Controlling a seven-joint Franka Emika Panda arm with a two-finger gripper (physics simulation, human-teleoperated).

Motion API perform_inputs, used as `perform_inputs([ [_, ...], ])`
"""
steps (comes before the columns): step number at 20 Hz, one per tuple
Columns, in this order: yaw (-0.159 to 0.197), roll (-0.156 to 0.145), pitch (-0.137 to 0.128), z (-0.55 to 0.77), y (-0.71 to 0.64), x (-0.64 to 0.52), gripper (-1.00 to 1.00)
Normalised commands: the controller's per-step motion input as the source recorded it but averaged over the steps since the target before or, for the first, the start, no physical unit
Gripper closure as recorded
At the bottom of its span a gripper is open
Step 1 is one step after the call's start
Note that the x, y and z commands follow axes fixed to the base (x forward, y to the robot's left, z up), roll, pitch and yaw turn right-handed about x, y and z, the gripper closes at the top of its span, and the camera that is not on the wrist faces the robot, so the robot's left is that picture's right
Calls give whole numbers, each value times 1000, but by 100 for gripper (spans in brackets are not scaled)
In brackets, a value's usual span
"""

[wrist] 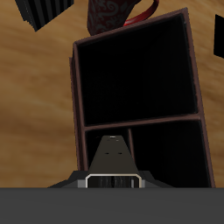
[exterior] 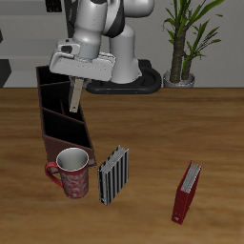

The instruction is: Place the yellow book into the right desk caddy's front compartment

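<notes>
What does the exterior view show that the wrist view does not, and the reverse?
Only the exterior view shows the whole table, the red book standing near the front edge, the potted plant behind, and the yellow book held by the tool above the right desk caddy.

Only the wrist view looks straight down into the caddy's dark compartments.

Both show the caddy, the red mug beside it and the striped book.

The book (wrist: 112,157) hangs over the dark caddy (wrist: 140,79), with a mug (wrist: 118,13) and striped book (wrist: 45,10) beyond.
</notes>
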Motion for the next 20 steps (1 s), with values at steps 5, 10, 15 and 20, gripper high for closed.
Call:
perform_inputs([
  [5, -6, -7, 17, -123, -81, 52, 100],
  [10, -1, 3, 26, -169, 30, 60, 100],
  [15, 2, 7, 25, -148, 32, 72, 100],
  [20, -4, -1, 19, -119, 9, 21, 100],
])
